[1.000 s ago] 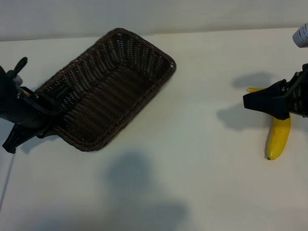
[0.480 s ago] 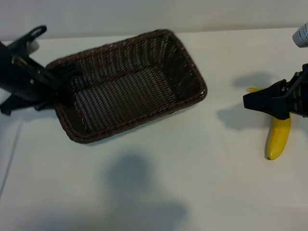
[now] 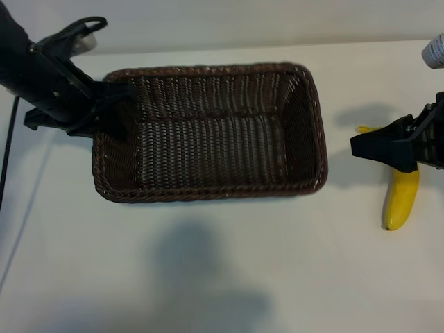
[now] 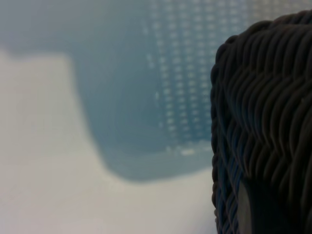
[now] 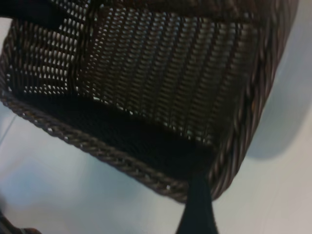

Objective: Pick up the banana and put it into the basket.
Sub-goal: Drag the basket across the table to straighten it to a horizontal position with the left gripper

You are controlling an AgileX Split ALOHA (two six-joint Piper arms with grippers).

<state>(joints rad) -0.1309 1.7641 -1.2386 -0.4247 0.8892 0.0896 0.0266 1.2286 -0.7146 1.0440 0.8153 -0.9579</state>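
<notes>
The dark brown wicker basket [image 3: 316, 125] is held up lengthwise above the middle of the table. My left gripper [image 3: 114, 114] is shut on the rim of its left end, and the weave [image 4: 263, 122] fills one side of the left wrist view. The yellow banana [image 3: 401, 201] lies on the table at the far right, partly hidden under my right gripper [image 3: 361, 146]. That gripper hovers over the banana's stem end, open and holding nothing. The right wrist view looks across at the basket [image 5: 161, 63] past one dark fingertip [image 5: 197, 209].
A white bottle-like object [image 3: 435, 50] shows at the top right edge. A black cable [image 3: 7, 146] runs down the far left. A band of bare table separates the basket's right end from the banana, and the table's front is bare apart from a shadow.
My left gripper has swung the basket round from a diagonal to being held level, and its far end now reaches closer to the banana. The right arm has not moved.
</notes>
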